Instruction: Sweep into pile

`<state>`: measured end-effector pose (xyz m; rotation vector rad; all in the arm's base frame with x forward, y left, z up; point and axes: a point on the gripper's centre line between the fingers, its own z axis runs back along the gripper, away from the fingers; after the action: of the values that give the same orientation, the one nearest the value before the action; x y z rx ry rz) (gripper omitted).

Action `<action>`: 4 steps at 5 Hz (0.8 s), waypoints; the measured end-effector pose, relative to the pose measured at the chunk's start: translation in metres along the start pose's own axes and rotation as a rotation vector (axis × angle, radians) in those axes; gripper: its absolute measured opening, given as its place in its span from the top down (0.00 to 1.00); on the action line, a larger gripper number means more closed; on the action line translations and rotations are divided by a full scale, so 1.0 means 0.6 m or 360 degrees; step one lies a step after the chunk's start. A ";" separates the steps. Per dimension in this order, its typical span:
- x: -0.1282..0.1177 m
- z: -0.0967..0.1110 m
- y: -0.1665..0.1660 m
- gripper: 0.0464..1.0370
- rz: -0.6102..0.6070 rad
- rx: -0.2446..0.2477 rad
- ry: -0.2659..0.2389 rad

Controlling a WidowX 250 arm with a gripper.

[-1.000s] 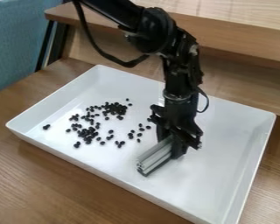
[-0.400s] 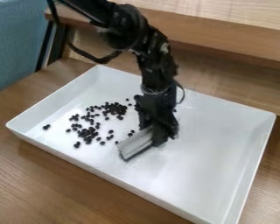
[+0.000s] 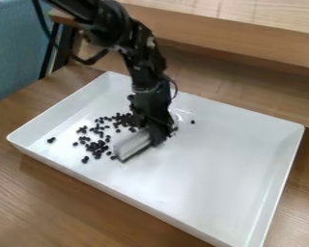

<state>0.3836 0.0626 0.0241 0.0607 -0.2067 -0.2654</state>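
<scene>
My gripper (image 3: 156, 137) hangs low over the left-centre of the white tray (image 3: 208, 178), shut on a grey-white ribbed bar (image 3: 133, 144). The bar slants down to the left, its lower edge close to the tray floor. Small black beans (image 3: 97, 146) lie scattered just left of the bar, with a denser cluster (image 3: 123, 118) behind it, partly hidden by the arm. One bean (image 3: 51, 140) sits apart near the tray's left wall, and another (image 3: 192, 122) lies to the right of the gripper.
Raised tray walls surround the work area on a brown wooden table (image 3: 66, 202). A wooden ledge (image 3: 247, 50) runs behind the tray, and a blue-grey chair (image 3: 15, 48) stands at the upper left.
My gripper has moved left across the tray with the bar in it, up to the scattered beans. Beans that lay right of the group are now hidden or pushed left; one bean shows behind on the right.
</scene>
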 end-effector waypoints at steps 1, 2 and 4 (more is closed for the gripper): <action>-0.008 -0.002 0.022 0.64 0.0064 -0.0005 0.0024; -0.019 -0.004 0.049 0.64 0.0141 0.0002 0.0043; -0.049 -0.001 0.101 0.64 0.0647 0.0047 -0.0043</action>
<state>0.3710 0.1287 0.0232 0.0428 -0.2450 0.1420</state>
